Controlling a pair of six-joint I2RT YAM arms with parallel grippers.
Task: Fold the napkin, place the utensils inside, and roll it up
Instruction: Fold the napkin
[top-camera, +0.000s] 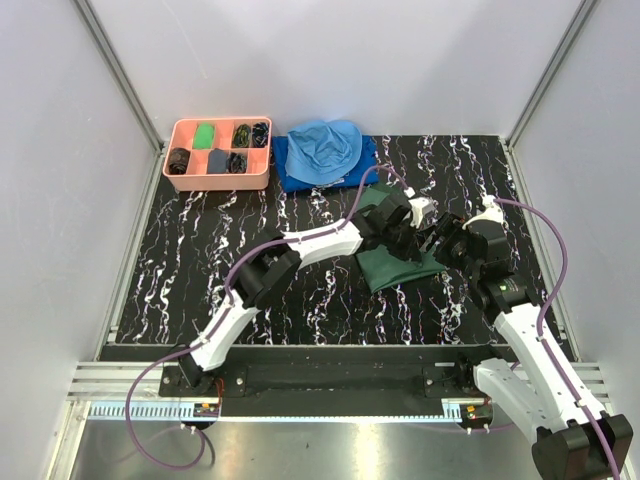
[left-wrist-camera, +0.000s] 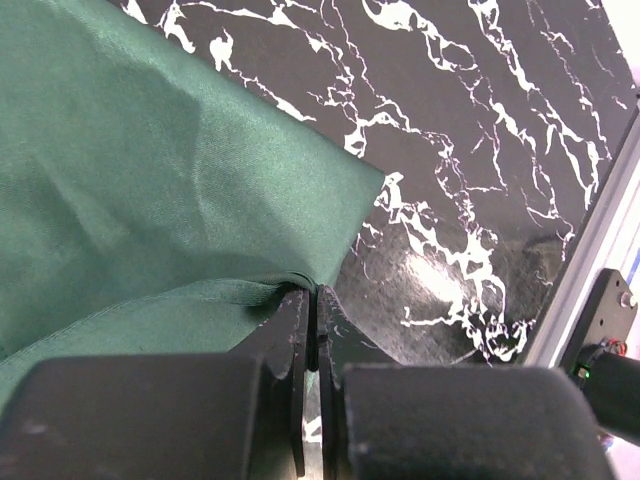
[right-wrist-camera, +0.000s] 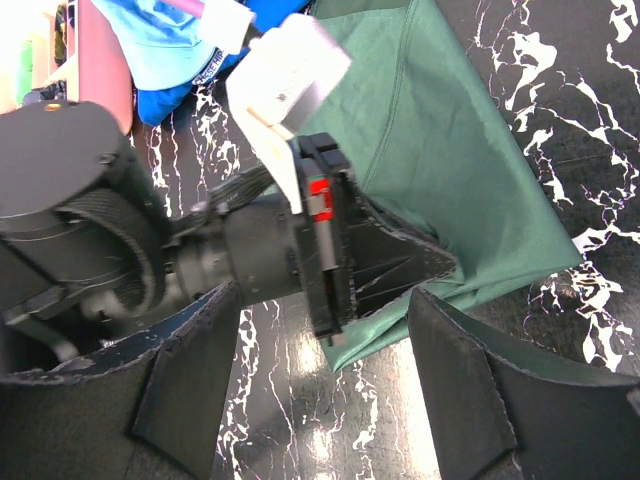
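The dark green napkin (top-camera: 392, 265) lies rumpled on the black marbled table, right of centre. My left gripper (left-wrist-camera: 316, 296) is shut on a fold at the napkin's (left-wrist-camera: 150, 180) edge, the cloth pinched between its tips. In the top view the left gripper (top-camera: 416, 243) sits over the cloth's right side. My right gripper (right-wrist-camera: 330, 385) stands open just beside it, with nothing held between its fingers (right-wrist-camera: 470, 390). From the right wrist I see the left gripper (right-wrist-camera: 400, 265) biting the napkin (right-wrist-camera: 460, 160). The right gripper (top-camera: 443, 243) faces the left one. The utensils are out of view.
A pink divided tray (top-camera: 218, 180) with small dark and green items sits at the back left. A light blue cloth (top-camera: 325, 148) lies on a royal-blue cloth (top-camera: 290, 172) at the back centre. The table's metal right edge (left-wrist-camera: 585, 250) runs close to the left gripper.
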